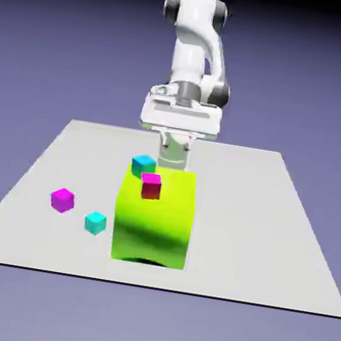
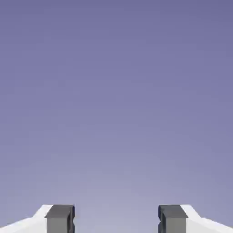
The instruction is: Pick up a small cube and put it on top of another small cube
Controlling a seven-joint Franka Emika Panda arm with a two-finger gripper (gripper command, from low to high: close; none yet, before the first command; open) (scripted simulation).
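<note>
Nothing is stacked on a small cube yet: the purple cube (image 1: 62, 200) is left alone near the table's (image 1: 270, 244) left edge, and the gripper (image 2: 116, 218) is held wide apart, gripping nothing.

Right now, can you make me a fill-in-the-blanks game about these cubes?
1. The big block is lime-____.
2. The number of small teal cubes on the table is ____.
3. The magenta-purple cube sits at the exterior view's ____ of the big block.
4. The hand is open and holds ____.

Missing words: green; one; left; nothing
</note>
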